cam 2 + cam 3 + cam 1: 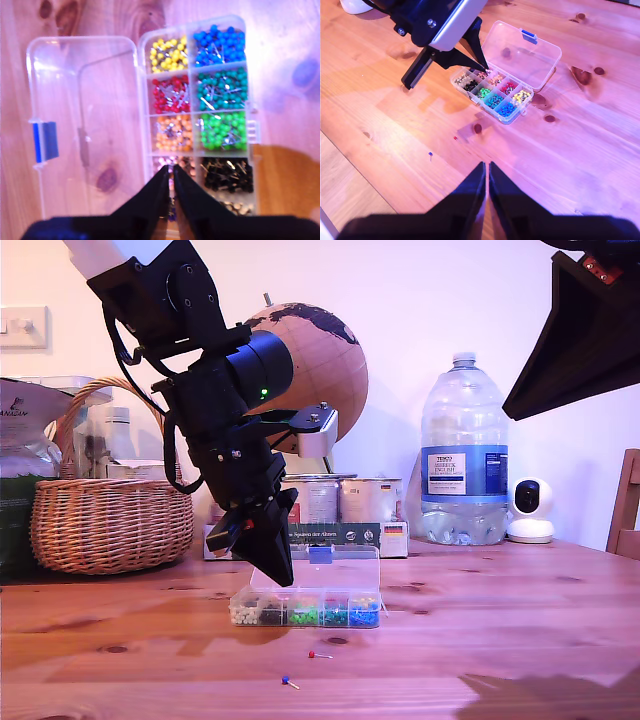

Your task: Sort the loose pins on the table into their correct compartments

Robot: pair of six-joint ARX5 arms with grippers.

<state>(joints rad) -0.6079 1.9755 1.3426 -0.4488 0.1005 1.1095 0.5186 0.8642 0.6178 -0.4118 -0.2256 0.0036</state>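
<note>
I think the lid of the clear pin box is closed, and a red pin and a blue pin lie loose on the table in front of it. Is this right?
Not quite: the lid of the clear pin box is open, as the first wrist view shows. The rest holds: a red pin and a blue pin lie loose on the table in front of it.

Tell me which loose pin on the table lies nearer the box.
The red pin. It lies just in front of the box, while the blue pin lies farther out, toward the table's near edge in the exterior view.
</note>
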